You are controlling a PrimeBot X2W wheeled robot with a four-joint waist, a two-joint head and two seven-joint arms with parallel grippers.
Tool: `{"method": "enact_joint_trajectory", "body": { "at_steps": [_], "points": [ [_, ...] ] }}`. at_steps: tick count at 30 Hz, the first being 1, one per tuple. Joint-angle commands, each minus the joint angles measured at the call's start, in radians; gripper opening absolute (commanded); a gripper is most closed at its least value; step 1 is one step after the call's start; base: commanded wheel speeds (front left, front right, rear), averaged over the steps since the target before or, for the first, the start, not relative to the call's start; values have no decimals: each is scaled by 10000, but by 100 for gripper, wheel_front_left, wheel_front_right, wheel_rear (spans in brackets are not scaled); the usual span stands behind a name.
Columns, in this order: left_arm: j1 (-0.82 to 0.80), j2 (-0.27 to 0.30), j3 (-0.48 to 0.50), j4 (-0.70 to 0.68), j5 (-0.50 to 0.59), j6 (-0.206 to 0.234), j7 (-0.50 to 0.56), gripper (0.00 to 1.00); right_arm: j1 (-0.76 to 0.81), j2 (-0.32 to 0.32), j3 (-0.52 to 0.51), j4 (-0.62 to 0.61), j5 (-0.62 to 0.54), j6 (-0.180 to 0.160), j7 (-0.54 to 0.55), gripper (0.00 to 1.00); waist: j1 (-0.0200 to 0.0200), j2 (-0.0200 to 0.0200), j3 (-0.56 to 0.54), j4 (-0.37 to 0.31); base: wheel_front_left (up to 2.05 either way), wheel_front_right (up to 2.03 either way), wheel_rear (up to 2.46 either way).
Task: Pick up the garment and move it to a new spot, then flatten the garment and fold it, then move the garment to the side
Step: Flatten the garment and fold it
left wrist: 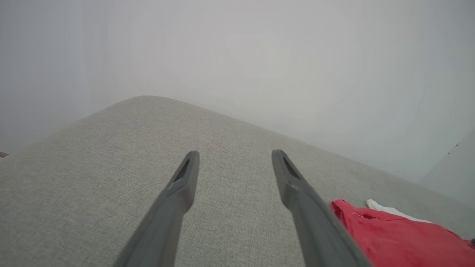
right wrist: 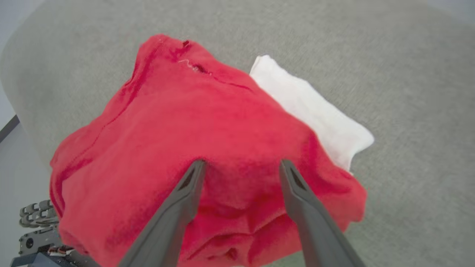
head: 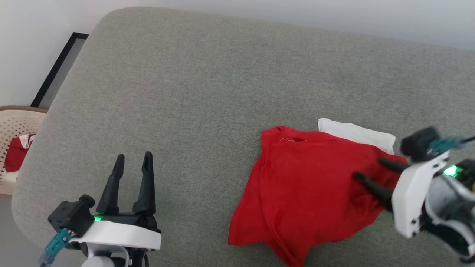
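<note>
Head view: the garment (head: 304, 185), a bright red T-shirt, lies crumpled on a broad, grey, fabric-covered table (head: 207, 85) with rounded corners. One white sleeve (head: 356, 133) sticks out from under the garment's far edge. The right pincer (head: 368, 168) reaches in from the garment's right side. Its two dark fingers are spread apart, with their tips at the red cloth and nothing gripped between them. The right wrist view shows the same: the right pincer (right wrist: 242, 163) is released over bunched folds of the garment (right wrist: 185, 129).

The left pincer (head: 134, 155) is well to the left of the garment, above bare grey fabric. It too is released and empty, its fingers parted in the left wrist view (left wrist: 234, 154), where the garment (left wrist: 393, 237) shows just past the right-hand finger.

Far to the garment's left, beyond the table's edge, stands a beige perforated basket (head: 15, 122) holding a red-and-white cloth (head: 16, 152). A dark baseboard runs along the foot of a pale wall (head: 22, 44).
</note>
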Motion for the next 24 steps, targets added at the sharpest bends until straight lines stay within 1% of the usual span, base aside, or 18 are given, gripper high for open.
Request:
{"method": "enact_joint_trajectory", "body": {
  "at_steps": [1,5,9,13,21,24],
  "points": [
    [-84,-44,-1,20,96,-58,-55,100,-150,48,-220,-113,-16,-3,142,100,0,0,36,40,0,0,0],
    [-192,-103,-114,100,108,-80,-55,100,-629,-44,-695,56,-15,-3,437,100,0,0,125,203,0,0,0],
    [-274,-184,-242,205,142,-114,-55,100,-1274,-176,-785,850,-24,-2,471,100,0,0,247,433,0,0,0],
    [-438,-277,-339,258,129,-132,-55,100,-1991,-451,-476,1831,33,-3,429,100,0,0,435,701,0,0,0],
    [-648,-420,-490,265,59,-136,-54,100,-3047,-981,695,3815,451,-3,555,100,0,0,901,1214,0,0,0],
    [-696,-454,-556,261,40,-137,-54,100,-3222,-1116,1167,4243,472,-3,611,100,0,0,1004,1314,0,0,0]
  ]
}}
